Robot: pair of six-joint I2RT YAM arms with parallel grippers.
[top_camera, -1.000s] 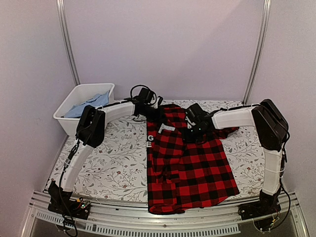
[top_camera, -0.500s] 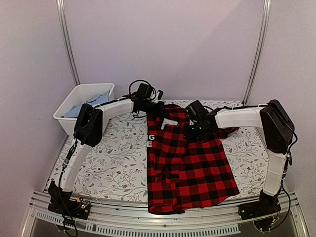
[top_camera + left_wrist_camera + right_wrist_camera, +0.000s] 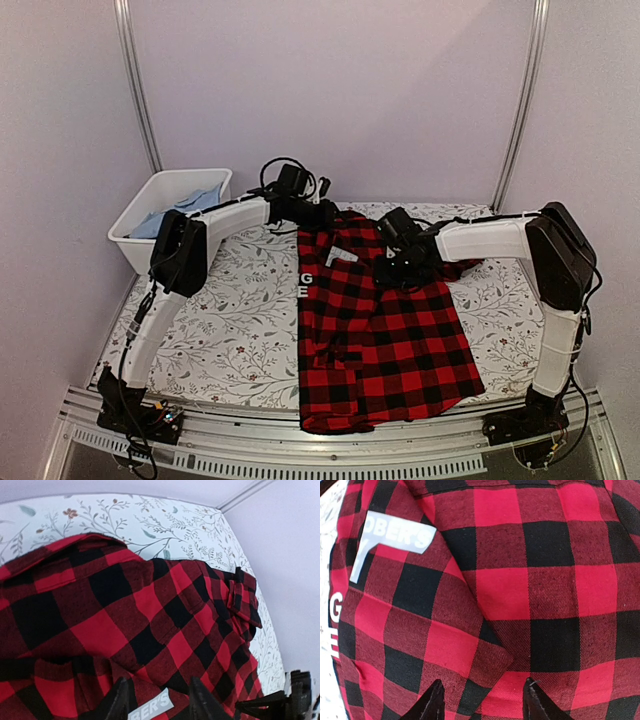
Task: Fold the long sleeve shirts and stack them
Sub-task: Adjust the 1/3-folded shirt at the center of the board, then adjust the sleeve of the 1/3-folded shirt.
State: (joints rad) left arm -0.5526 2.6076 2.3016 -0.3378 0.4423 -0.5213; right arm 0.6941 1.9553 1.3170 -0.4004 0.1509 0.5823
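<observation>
One of the long sleeve shirts (image 3: 380,330), red-and-black check, lies folded lengthwise from the table's far middle to its near edge. Its white lettered tag (image 3: 341,258) faces up near the collar end. My left gripper (image 3: 325,214) hovers at the shirt's far left corner. In the left wrist view, the left gripper (image 3: 159,690) stands open just above the cloth (image 3: 125,610) and the tag (image 3: 150,707), holding nothing. My right gripper (image 3: 398,268) is over the shirt's upper right part. The right wrist view shows it (image 3: 484,687) open above a fold (image 3: 485,655), with the tag (image 3: 395,532) at upper left.
A white plastic bin (image 3: 135,240) stands at the far left of the table with pale blue cloth (image 3: 190,205) inside. The floral table cover (image 3: 220,320) shows to the left of the shirt and a strip to its right. A sleeve end pokes out under the right arm (image 3: 465,268).
Both grippers were shut on the shirt's collar end and now stand open, with the cloth let go and lying flat. The left gripper has drawn back slightly toward the far edge.
</observation>
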